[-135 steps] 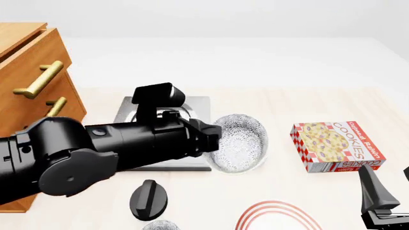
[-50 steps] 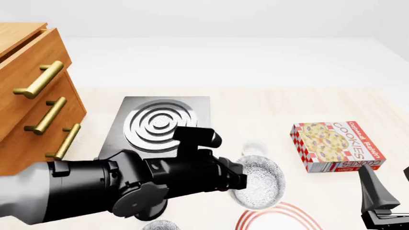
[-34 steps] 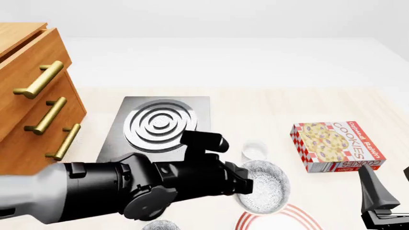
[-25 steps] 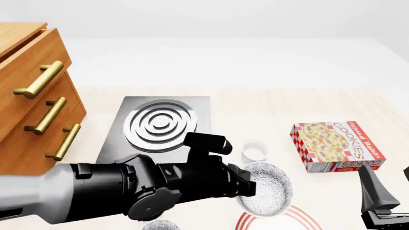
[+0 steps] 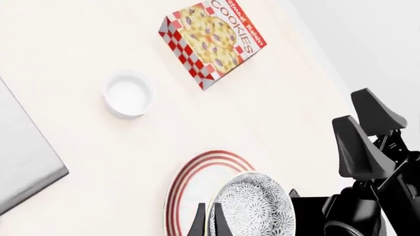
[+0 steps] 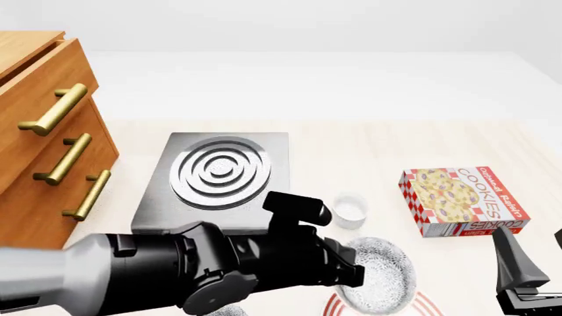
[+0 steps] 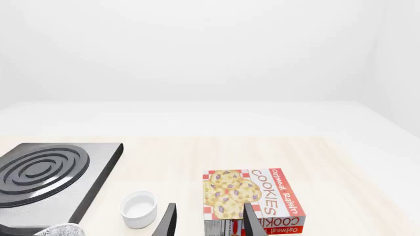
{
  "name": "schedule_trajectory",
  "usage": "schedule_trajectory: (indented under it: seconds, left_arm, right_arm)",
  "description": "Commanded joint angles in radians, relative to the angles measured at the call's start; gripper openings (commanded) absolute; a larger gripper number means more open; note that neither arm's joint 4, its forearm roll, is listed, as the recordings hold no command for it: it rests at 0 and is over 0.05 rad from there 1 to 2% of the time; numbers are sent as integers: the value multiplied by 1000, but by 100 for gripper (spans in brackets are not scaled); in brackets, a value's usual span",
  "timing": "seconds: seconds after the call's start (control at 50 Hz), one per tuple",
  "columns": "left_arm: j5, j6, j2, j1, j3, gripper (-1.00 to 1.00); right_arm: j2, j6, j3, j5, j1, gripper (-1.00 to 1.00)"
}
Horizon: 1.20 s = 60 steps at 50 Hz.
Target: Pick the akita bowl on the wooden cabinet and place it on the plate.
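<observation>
The akita bowl [image 6: 385, 279], speckled black and white, hangs tilted just above the plate [image 6: 430, 302], a white plate with red rings at the table's near edge. My left gripper [image 5: 208, 224] is shut on the bowl's [image 5: 253, 206] rim, with the plate [image 5: 194, 183] partly showing under it. In the front view the left arm's black wrist hides the fingers. The wooden cabinet [image 6: 39, 138] stands at far left with nothing on the part of its top that shows. My right gripper [image 7: 208, 222] is open and holds nothing, low at the near right [image 6: 520, 280].
A grey stove [image 6: 220, 172] with silver rings sits left of centre. A small white cup [image 6: 349, 209] stands just beyond the bowl. A cookie box [image 6: 464, 200] lies at right, ahead of the right gripper.
My left arm has carried the bowl from beside the stove toward the near edge and downward, until it hangs over the plate. The right arm has not moved.
</observation>
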Motion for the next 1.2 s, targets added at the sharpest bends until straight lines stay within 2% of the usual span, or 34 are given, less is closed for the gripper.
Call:
schedule_trajectory:
  seconds: [0.02,0.16,1.2]
  left_arm:
    - [-6,-7,3,-29,-2,-100]
    - [-16,-14,20,-45,1,-100]
    - [-90,-31,118,-12,8,-100]
  right_arm:
    - [0,0,0,0,0,100]
    - [0,0,0,0,0,100]
    - [0,0,0,0,0,100]
